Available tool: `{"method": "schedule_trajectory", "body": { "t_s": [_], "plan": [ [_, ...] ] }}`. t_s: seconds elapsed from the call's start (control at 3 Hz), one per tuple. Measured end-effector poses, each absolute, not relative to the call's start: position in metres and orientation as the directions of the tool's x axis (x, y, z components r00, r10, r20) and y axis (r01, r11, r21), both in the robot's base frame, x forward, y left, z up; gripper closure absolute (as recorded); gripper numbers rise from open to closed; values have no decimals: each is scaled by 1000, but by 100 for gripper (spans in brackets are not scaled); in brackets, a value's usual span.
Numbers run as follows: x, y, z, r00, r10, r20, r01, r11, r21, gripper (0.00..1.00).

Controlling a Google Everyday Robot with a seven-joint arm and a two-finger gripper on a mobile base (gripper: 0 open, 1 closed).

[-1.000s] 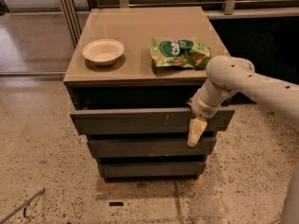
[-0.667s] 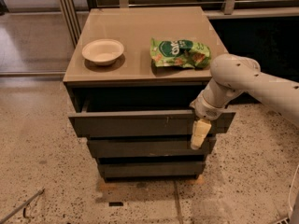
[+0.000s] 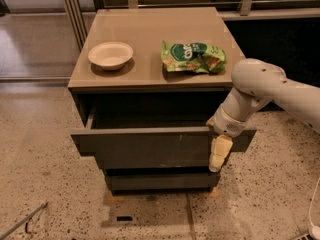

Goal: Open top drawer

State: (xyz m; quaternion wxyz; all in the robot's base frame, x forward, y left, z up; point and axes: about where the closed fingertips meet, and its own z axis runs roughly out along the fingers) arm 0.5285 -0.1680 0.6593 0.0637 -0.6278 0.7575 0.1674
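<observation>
At the right end of the top drawer (image 3: 145,146) front, camera view: gripper (image 3: 220,156), pointing down over the panel; state of the jaws cannot be told. Bench (image 3: 150,29) carries one white bowl (image 3: 110,55) and one green snack bag (image 3: 192,57). Top drawer: one, dark grey, handleless, faintly scratched, pulled partly out beneath the benchtop, with two narrower drawer fronts (image 3: 160,181) below.

tool (image 3: 220,155) fronting top drawer (image 3: 145,147), gap behind, perhaps passable
</observation>
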Motion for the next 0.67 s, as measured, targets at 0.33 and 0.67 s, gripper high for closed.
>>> {"method": "schedule_trajectory", "body": {
  "t_s": [0.33, 0.67],
  "plan": [
    [503, -168, 670, -223, -932, -285, -956, 153, 249, 0],
    [503, -168, 670, -223, -932, -285, -956, 153, 249, 0]
  ]
}}
